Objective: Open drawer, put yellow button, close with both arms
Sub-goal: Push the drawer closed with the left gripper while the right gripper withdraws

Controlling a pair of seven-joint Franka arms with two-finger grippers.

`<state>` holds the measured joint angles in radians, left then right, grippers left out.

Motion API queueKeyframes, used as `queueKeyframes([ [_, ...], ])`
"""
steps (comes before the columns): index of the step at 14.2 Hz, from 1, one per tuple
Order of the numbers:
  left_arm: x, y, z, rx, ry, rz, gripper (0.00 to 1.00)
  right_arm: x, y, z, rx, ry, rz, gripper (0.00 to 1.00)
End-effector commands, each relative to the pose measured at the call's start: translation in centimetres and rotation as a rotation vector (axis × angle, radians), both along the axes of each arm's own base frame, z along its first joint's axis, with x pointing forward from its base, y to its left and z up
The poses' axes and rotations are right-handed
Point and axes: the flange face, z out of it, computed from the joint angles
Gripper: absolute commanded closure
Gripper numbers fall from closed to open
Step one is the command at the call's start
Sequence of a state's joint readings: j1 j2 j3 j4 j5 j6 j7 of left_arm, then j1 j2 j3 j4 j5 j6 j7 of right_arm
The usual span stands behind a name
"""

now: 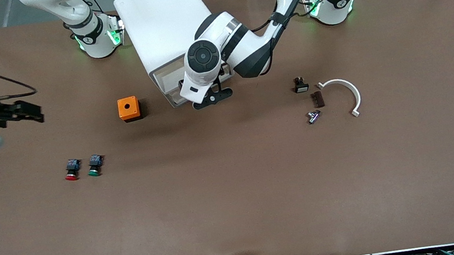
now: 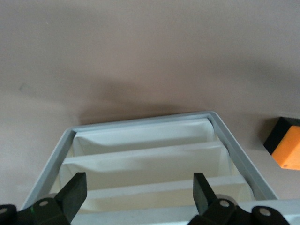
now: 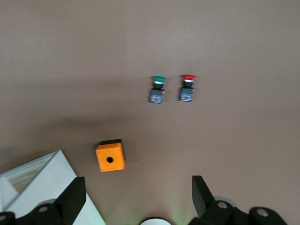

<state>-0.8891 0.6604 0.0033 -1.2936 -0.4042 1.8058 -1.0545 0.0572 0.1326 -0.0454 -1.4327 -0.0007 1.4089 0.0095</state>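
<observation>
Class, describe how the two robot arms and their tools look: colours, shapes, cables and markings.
Both arms are glossy white, rounded, with black joint bands, green base lights and thin black cables. The left arm's two-finger black tool and the right arm's black tool have blunt fingers.

Cabinet front: the left gripper (image 1: pixel 212 96) is hanging with fingers spread at the drawer (image 2: pixel 140 157) faces of the cabinet (image 1: pixel 161 26), blocking approach there.
Beside cabinet: an orange box (image 1: pixel 128 109) is sitting toward the right arm's end, narrowing that passage.
Right arm's end: the right gripper (image 1: pixel 32 111) is hovering open; red button (image 1: pixel 71 170) and green button (image 1: pixel 94 165) are lying nearer the camera.
Left arm's end: a white curved clamp (image 1: pixel 347 92) and small parts (image 1: pixel 313 100) are cluttering the table (image 1: pixel 237 205).
Camera edge: a broad strip of table is lying bare.
</observation>
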Motion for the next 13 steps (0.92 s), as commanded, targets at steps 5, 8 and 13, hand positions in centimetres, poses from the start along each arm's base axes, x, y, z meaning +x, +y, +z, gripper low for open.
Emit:
queueKeyframes([
  [5,-2.3,-1.1,-1.1,-0.04,0.116,0.025,0.0,0.1,-4.8,0.8,0.009,-0.012,-0.034,0.0],
  [8,-3.0,-1.3,-1.9,-0.059,0.175,0.048,0.0,0.2,-4.9,1.5,0.014,-0.029,-0.035,0.0],
  [13,-4.1,-1.9,-2.5,-0.069,0.212,0.042,0.0,-0.2,-5.2,2.6,0.013,-0.043,-0.042,0.0],
])
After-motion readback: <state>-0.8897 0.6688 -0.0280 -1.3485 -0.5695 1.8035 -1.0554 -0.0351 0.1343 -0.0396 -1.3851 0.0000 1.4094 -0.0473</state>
